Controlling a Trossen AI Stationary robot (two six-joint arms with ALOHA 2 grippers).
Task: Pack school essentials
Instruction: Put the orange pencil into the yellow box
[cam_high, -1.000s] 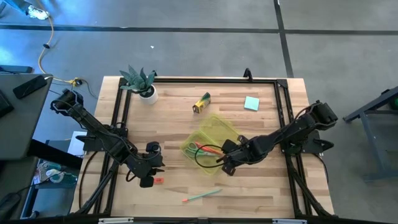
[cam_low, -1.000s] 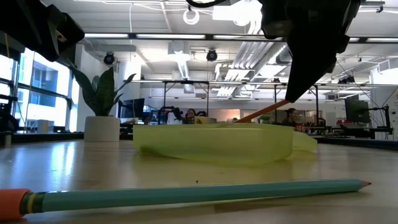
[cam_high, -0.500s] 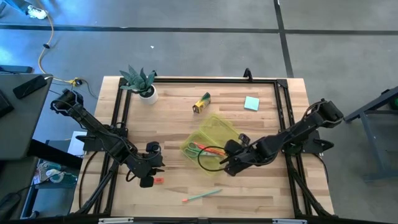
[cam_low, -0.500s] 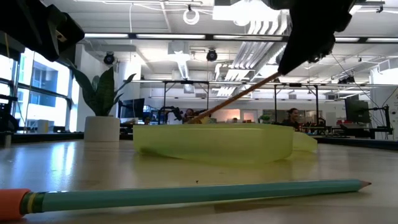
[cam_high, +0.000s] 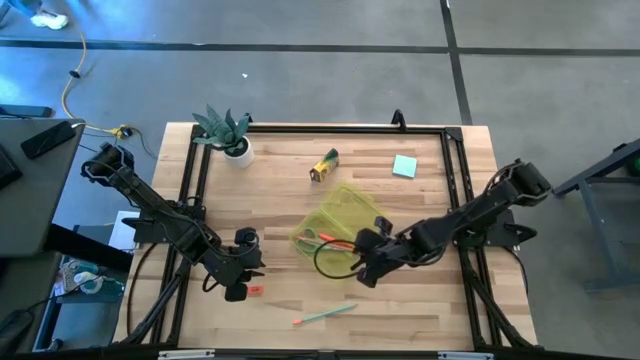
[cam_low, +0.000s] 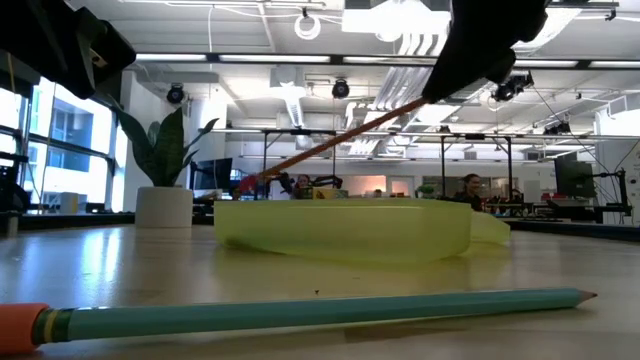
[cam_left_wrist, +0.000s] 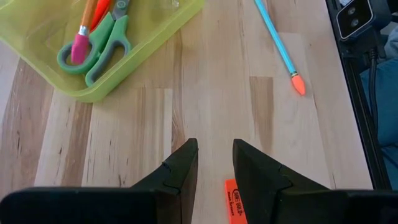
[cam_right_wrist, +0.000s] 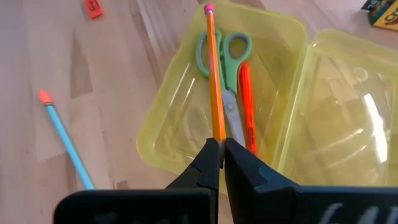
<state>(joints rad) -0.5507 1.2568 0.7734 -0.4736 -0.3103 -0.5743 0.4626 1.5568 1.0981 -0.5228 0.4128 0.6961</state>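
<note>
High view, right arm: the right gripper (cam_high: 362, 268) hangs at the near edge of the open yellow-green case (cam_high: 338, 227) in mid-tabletop (cam_high: 420, 310), its fingers closed on an orange pencil (cam_high: 338, 243) that slants over the case tray.
High view, left arm: the left gripper (cam_high: 238, 290) sits low over the left front of the tabletop, just beside a small red eraser (cam_high: 254, 290).
High view, other items: a teal pencil (cam_high: 325, 315) lies near the front edge; a crayon box (cam_high: 323, 166) and a teal notepad (cam_high: 404, 166) lie toward the back, well apart from the case; a potted plant (cam_high: 226, 133) stands at the back left corner.
Low view: the orange pencil (cam_low: 330, 143) slopes from the dark arm down toward the case (cam_low: 345, 228), its pink end above the rim; the teal pencil (cam_low: 300, 308) lies across the foreground; the plant (cam_low: 164, 160) stands at left.
Left wrist view: the left fingers (cam_left_wrist: 180, 171) stand partly apart and hold nothing, the red eraser (cam_left_wrist: 235, 200) touching the tabletop between and just ahead of them; green-handled scissors (cam_left_wrist: 96, 53) lie in the case, the teal pencil (cam_left_wrist: 278, 45) outside it.
Right wrist view: the right fingers (cam_right_wrist: 205, 163) pinch the orange pencil (cam_right_wrist: 214, 78) above the scissors (cam_right_wrist: 224, 59) and a red pen (cam_right_wrist: 246, 102) lying in the tray.
</note>
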